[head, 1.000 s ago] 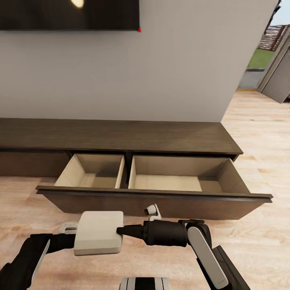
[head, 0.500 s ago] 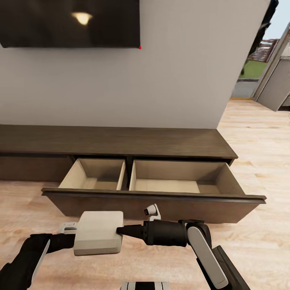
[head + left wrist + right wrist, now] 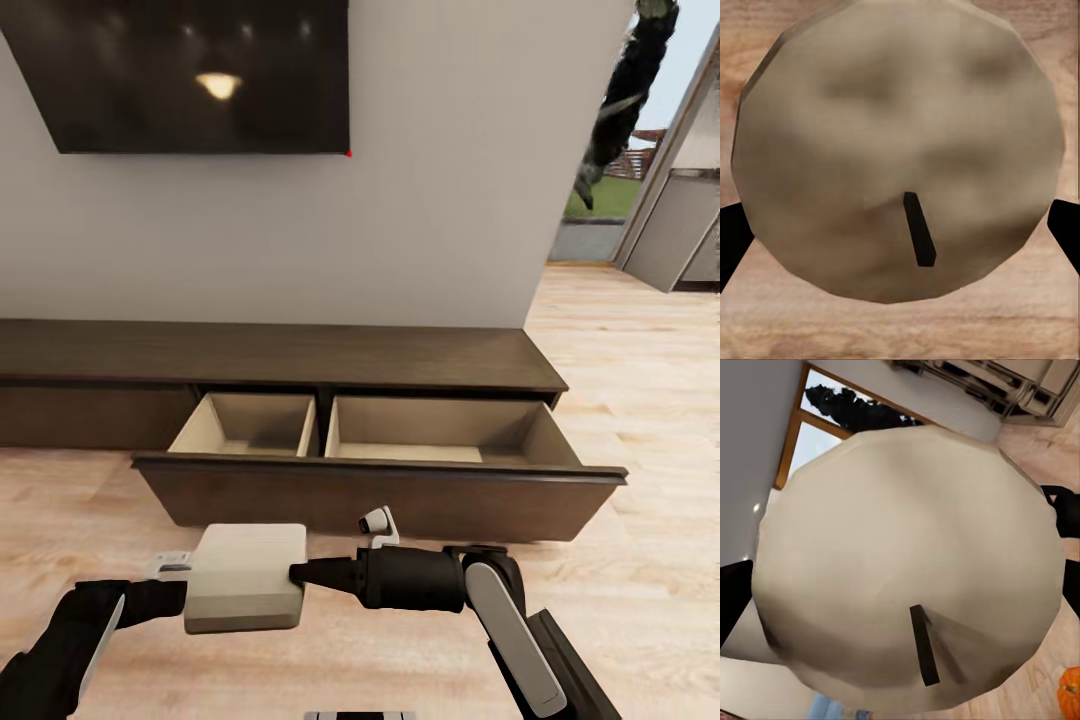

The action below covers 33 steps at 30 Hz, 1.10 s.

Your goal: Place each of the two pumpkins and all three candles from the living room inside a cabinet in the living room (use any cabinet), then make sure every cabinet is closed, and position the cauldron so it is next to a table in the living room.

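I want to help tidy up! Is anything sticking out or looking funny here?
Yes. The cabinet has one wide drawer pulled right out over the floor, and its two beige compartments look empty. Each wrist view shows a candle held close between dark fingers. An orange pumpkin sits on the floor.

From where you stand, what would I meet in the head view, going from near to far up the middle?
candle → open drawer's front panel → pale drawer inside → cabinet top → grey wall → dark screen
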Motion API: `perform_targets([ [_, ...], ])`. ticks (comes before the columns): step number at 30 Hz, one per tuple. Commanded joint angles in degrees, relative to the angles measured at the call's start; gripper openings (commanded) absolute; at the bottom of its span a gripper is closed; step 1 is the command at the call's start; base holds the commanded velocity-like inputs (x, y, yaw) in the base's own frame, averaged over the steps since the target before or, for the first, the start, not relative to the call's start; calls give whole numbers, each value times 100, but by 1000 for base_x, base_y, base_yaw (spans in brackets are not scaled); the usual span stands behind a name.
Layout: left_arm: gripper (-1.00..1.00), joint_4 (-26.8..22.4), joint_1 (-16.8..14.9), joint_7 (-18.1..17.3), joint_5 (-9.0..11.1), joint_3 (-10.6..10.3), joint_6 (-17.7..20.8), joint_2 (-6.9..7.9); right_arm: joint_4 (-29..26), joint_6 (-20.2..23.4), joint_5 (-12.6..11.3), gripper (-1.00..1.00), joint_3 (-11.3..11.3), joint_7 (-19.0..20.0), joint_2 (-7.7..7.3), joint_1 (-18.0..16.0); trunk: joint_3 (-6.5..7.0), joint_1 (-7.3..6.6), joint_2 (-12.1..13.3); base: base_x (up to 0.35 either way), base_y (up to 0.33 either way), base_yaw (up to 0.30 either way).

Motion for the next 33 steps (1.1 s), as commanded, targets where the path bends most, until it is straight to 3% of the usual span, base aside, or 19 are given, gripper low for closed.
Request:
perform_targets([
  [1,-100,0,0,2,-2,0,1,-1,-1,9,-33,-100,0,-6,0,0,23,-2,2,-314,0,0],
  [7,-100,0,0,8,-2,-3,4,-2,5,7,-13,-100,-6,-10,-9,0,156,-18,10,-315,0,0],
  [10,-100,0,0,62,-2,-6,5,-3,10,7,-29,-100,-9,-6,-146,0,222,-26,14,-222,0,0],
  [13,-100,0,0,175,-2,-8,2,-3,9,28,-63,-100,-67,24,-541,0,289,-33,18,-61,0,0],
  [16,-100,0,0,216,-2,-7,4,-3,8,21,-300,-100,-239,214,-962,7,355,-41,22,-16,0,0],
  [21,-100,0,0,228,-1,-8,5,-3,15,-3,-589,-100,-481,599,-1495,227,466,-54,28,-4,0,0],
  [23,-100,0,0,229,-1,-8,7,-3,17,-3,-607,-100,-598,634,-1555,287,510,-59,31,-1,0,0],
  [26,-100,0,0,230,0,-9,9,-4,128,-4,-615,-100,-1115,644,-1630,464,577,-67,35,0,0,0],
  [28,-100,0,0,230,3,-9,9,-4,214,-6,-609,-100,-1303,622,-1642,525,621,-72,38,0,0,0],
  [31,-100,0,0,230,6,-9,29,-4,354,-12,-604,-100,-1444,513,-1636,568,687,-80,42,0,0,0],
  [33,-100,0,0,230,8,-9,85,-7,400,-10,-602,-100,-1484,228,-1606,580,732,-85,45,0,0,0],
])
